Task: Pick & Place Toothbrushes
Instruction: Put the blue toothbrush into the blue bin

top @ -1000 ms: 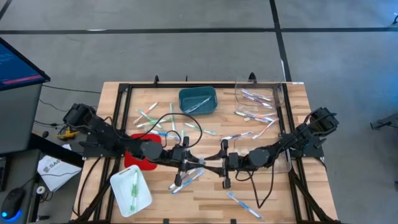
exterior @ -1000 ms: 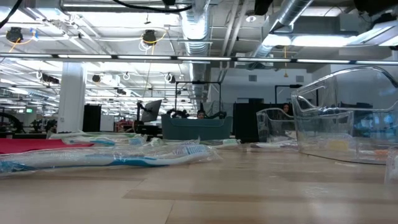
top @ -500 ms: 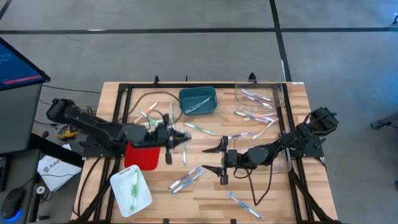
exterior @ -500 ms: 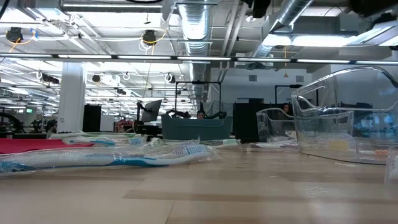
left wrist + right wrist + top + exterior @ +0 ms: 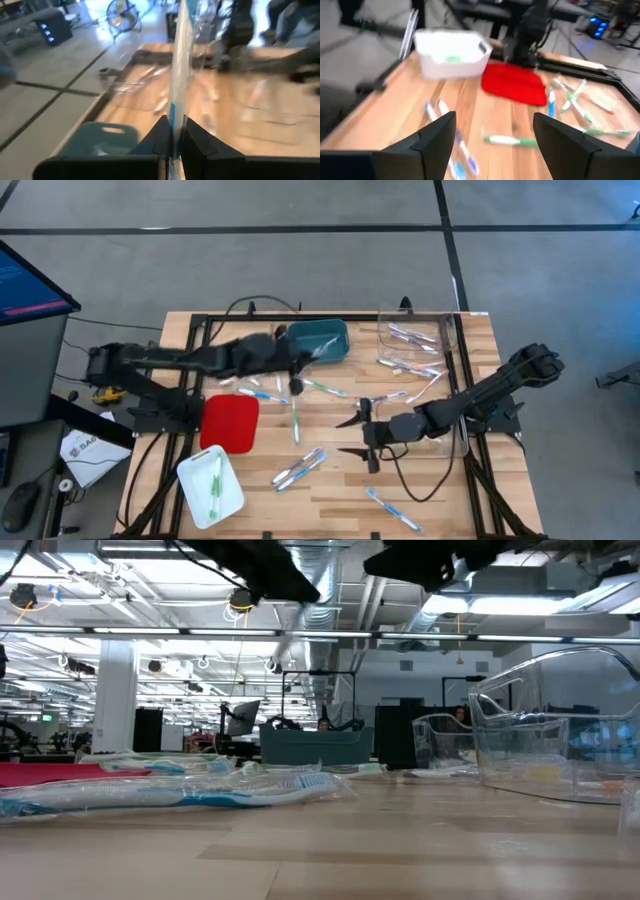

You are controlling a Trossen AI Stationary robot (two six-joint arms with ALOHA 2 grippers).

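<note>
My left gripper (image 5: 296, 376) is over the table's far middle, next to the near side of the teal bin (image 5: 318, 341), and is shut on a clear-wrapped toothbrush with a blue mark (image 5: 176, 75). My right gripper (image 5: 354, 436) is open and empty above the table's middle right. Several wrapped toothbrushes lie loose on the wood: green ones (image 5: 240, 365) at the far left, blue ones (image 5: 300, 468) near the middle, and one (image 5: 392, 507) at the near edge. The low view shows a blue one (image 5: 190, 792) lying flat. My left gripper pinches the wrapped toothbrush (image 5: 173, 131) between its two fingers. The toothbrush runs along the fingers and sticks far out past the fingertips (image 5: 161, 134). It is lifted clear of the table, above the bin's near side. The fingers hide which end they hold.
A clear container (image 5: 415, 340) with toothbrushes stands at the far right, and another (image 5: 455, 442) at the right edge. A red mat (image 5: 228, 421) and a white tray (image 5: 210, 485) holding green toothbrushes are at the near left. A black cable loops above the far middle.
My left gripper has moved from the table's middle toward the far edge, carrying the toothbrush to the teal bin's near side. My right gripper has stayed open at about the same place.
</note>
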